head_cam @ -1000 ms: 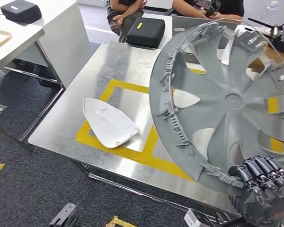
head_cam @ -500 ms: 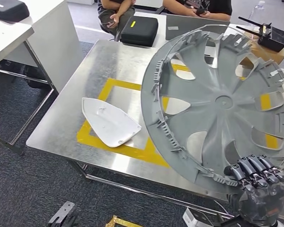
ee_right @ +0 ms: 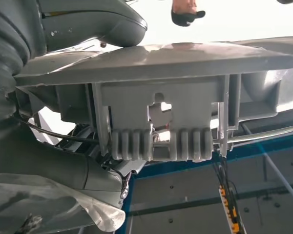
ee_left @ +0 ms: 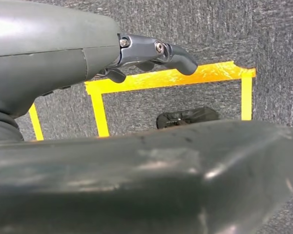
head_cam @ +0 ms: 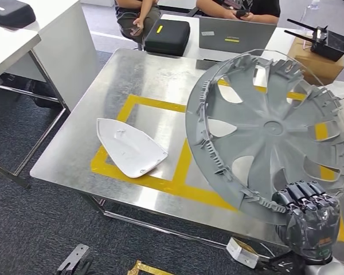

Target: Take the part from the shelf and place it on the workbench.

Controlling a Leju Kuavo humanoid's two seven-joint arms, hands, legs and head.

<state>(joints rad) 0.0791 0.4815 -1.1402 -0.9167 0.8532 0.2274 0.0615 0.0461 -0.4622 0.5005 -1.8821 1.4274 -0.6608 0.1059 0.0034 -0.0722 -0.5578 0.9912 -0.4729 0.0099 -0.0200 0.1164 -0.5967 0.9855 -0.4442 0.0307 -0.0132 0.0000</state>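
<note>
The hubcap (head_cam: 269, 129) is gripped at its lower rim by the right hand (head_cam: 311, 220), fingers (head_cam: 307, 192) curled over it, tilted above the surface (head_cam: 131, 74) for setting down.

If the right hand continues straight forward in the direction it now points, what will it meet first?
The right hand grips the grey wheel cover at its lower rim, held tilted above the steel workbench. Going forward and down, the cover's far edge would probably meet the workbench top first; depth is unclear.

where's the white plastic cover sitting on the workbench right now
In the head view, the white cover lies flat on the left part of the metal workbench, across the yellow tape outline, left of the grey wheel cover.
</note>
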